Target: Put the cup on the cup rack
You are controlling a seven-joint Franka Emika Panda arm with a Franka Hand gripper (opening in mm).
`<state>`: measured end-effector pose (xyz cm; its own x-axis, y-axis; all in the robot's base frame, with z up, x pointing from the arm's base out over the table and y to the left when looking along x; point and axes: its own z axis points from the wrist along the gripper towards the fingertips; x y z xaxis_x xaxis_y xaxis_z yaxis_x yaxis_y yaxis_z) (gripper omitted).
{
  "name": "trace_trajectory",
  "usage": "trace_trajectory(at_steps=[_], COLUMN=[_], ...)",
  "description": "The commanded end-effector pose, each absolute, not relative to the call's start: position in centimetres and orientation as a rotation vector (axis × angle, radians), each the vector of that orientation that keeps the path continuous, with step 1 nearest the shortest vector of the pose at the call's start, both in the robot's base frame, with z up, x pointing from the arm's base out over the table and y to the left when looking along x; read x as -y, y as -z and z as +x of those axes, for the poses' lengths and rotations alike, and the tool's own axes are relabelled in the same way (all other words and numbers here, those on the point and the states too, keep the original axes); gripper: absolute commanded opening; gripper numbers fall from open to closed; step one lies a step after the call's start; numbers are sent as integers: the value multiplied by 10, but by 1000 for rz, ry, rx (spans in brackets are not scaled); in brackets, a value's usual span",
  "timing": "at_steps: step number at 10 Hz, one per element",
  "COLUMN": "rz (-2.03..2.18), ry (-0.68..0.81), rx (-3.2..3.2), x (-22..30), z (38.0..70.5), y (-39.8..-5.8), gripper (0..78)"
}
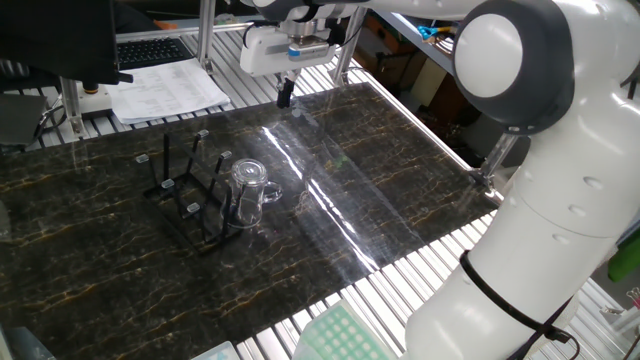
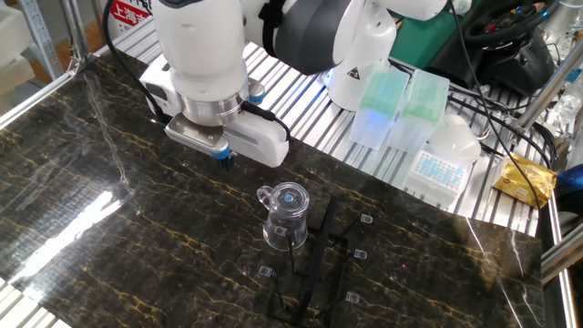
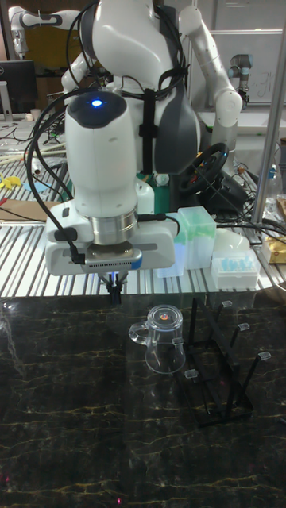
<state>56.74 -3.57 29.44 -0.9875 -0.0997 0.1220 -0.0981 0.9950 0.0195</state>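
The cup (image 1: 248,190) (image 2: 287,214) (image 3: 165,337) is a clear glass mug standing mouth down at the edge of the cup rack (image 1: 185,200) (image 2: 321,260) (image 3: 226,373). A peg seems to show through its glass, and its handle points away from the rack. The rack is black wire with pale-capped pegs on the dark marble table. My gripper (image 1: 285,95) (image 2: 227,162) (image 3: 116,298) hovers above the table beside the cup, apart from it. Its fingers are closing with nothing between them.
Papers (image 1: 165,90) lie beyond the table's far edge. Pipette tip boxes (image 2: 383,109) (image 2: 437,169) and a yellow packet (image 2: 524,178) sit on the slatted bench behind the rack. A green tip box (image 1: 340,335) is at the near edge.
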Motion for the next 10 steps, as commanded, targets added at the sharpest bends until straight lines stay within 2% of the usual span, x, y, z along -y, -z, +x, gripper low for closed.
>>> trace_trajectory(at_steps=[1,6,10], rz=[-172,-219,4], ry=[-55,-86,-88], rx=[3028,3032,3079], x=[-4,-7,-6], z=[524,519,516], y=[-311,-308,-312], gripper=[11,11,11])
